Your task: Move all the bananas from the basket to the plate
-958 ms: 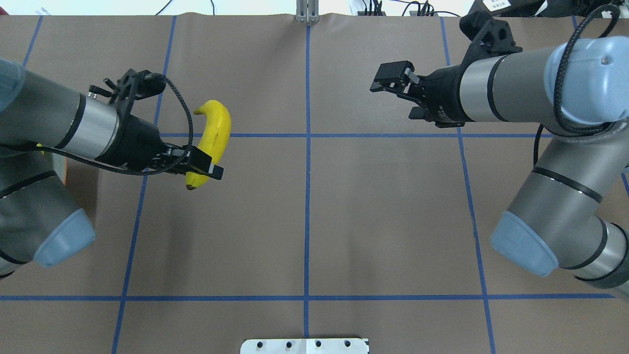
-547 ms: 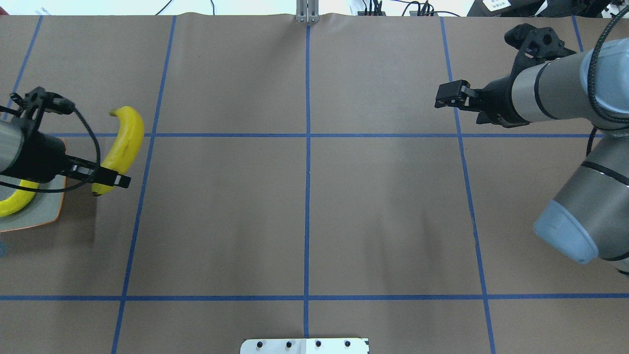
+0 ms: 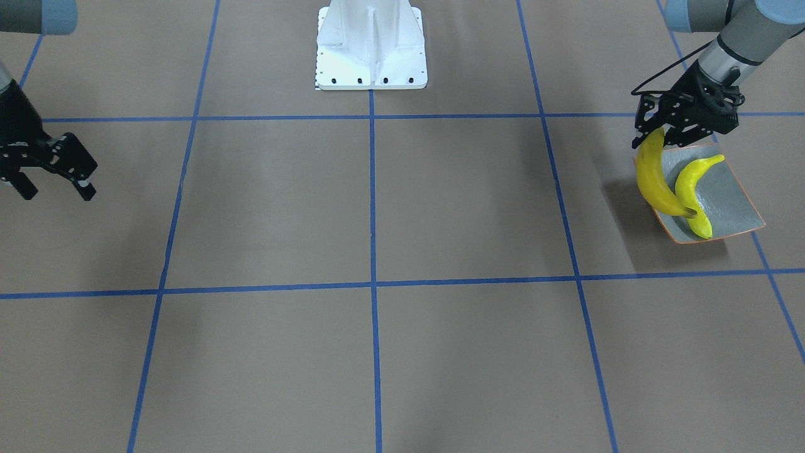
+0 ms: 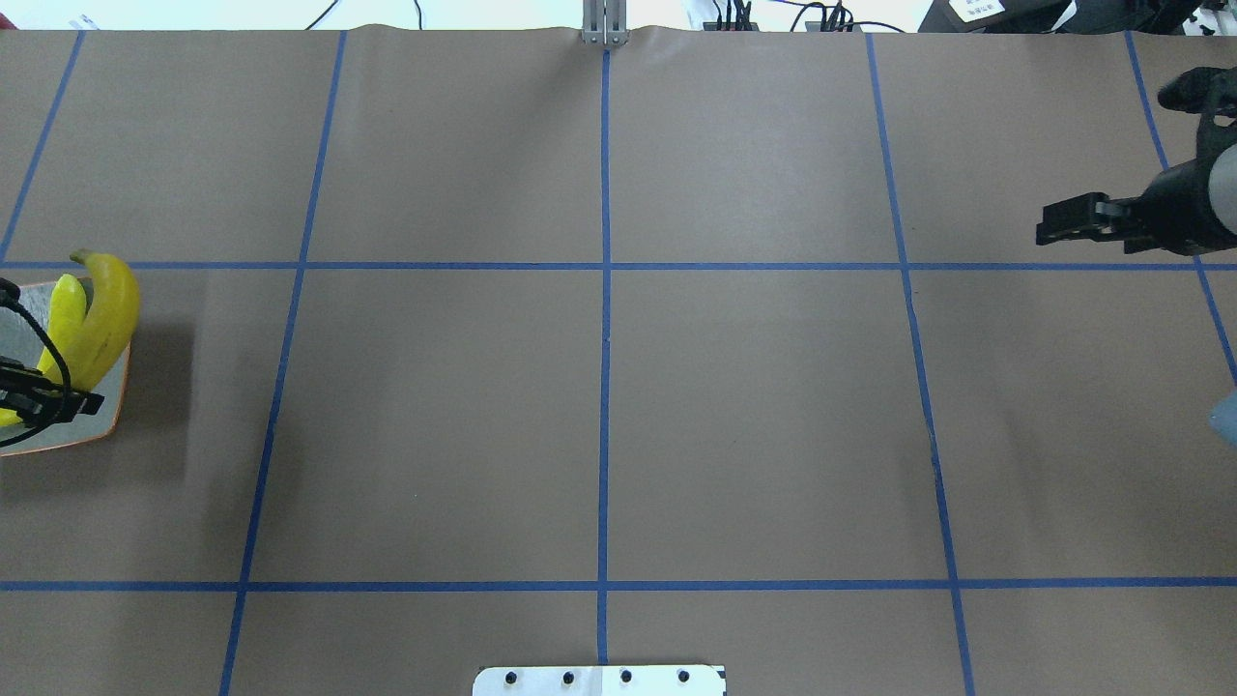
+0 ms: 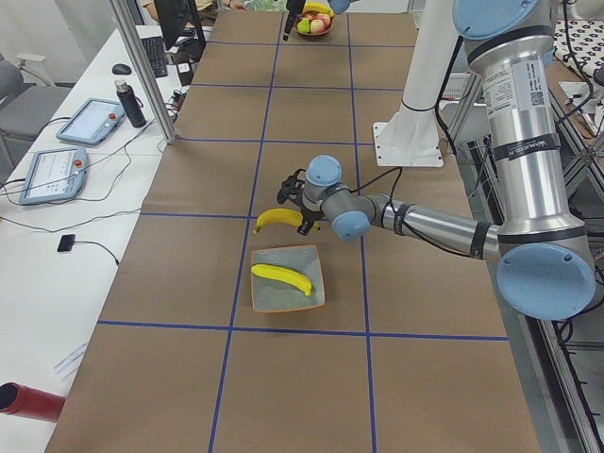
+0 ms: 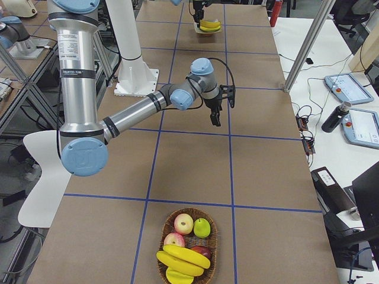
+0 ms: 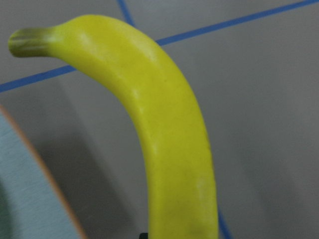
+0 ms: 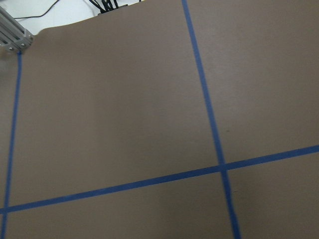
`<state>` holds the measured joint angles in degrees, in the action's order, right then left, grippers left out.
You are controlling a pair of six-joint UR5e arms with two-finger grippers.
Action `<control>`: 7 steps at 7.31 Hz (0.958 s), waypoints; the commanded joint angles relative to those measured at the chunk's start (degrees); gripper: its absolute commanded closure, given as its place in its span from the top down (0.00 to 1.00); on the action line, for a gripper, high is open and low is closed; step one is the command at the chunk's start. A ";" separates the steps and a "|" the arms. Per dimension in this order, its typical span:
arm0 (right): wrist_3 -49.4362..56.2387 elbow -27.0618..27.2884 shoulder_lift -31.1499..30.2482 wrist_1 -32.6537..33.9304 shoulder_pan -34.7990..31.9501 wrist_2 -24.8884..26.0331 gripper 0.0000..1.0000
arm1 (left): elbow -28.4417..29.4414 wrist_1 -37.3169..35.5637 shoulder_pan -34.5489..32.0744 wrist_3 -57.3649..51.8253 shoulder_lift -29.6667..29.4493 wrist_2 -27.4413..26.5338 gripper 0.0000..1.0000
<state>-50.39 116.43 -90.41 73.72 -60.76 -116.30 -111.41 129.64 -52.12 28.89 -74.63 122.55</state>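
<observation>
At the table's left end, the left gripper [image 3: 661, 129] pinches a smooth, bright yellow banana [image 3: 653, 179] by one end, its black fingers closed on the fruit. This held banana is a glossy, plastic-looking crescent. The left wrist view shows its dull greenish stem tip close up, along with a sliver of the plate's orange-brown rim.

In the front-facing view it seems to overlap the second banana [image 3: 690, 189], which lies across the square, shallow, grey-green plate [image 3: 732, 204]. The exterior left view shows otherwise. There the held banana hangs lifted by the plate's edge on the side toward the table's middle, apart from the one lying on the glazed surface.

Well apart, toward the other end, the right gripper [image 3: 55, 187] hovers with its black fingers spread and nothing between them. Its wrist camera sees mostly the matte brown paper of the table [image 8: 124, 124], crossed by blue tape lines [image 8: 204, 99].

Only the exterior right view shows the basket [image 6: 190, 210] plainly. It is oval, woven wicker and sits at the table's right end, with more bananas [image 6: 180, 260] lying beside round apples [image 6: 183, 223], reddish and green. A white robot base [image 3: 371, 44] stands at the table's edge, midway along.
</observation>
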 commanded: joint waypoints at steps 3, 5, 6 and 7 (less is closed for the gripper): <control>22.59 -6.47 -3.90 0.02 -13.13 -10.76 1.00 | 6.80 0.26 -0.96 -15.06 1.24 -1.88 0.34; 27.43 -7.80 -4.33 0.02 -16.30 -12.54 1.00 | 7.08 0.53 -2.10 -15.71 1.15 -2.05 1.00; 30.32 -8.15 -4.60 0.11 -18.23 -13.33 1.00 | 6.82 1.66 -3.50 -15.62 1.07 -1.71 1.00; 33.57 -9.46 -5.47 0.11 -21.38 -14.47 1.00 | 5.95 1.32 -6.82 -15.71 0.37 2.39 1.00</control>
<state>-20.73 108.24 -95.05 73.79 -78.75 -129.44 -104.76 130.82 -55.83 13.33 -73.70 121.72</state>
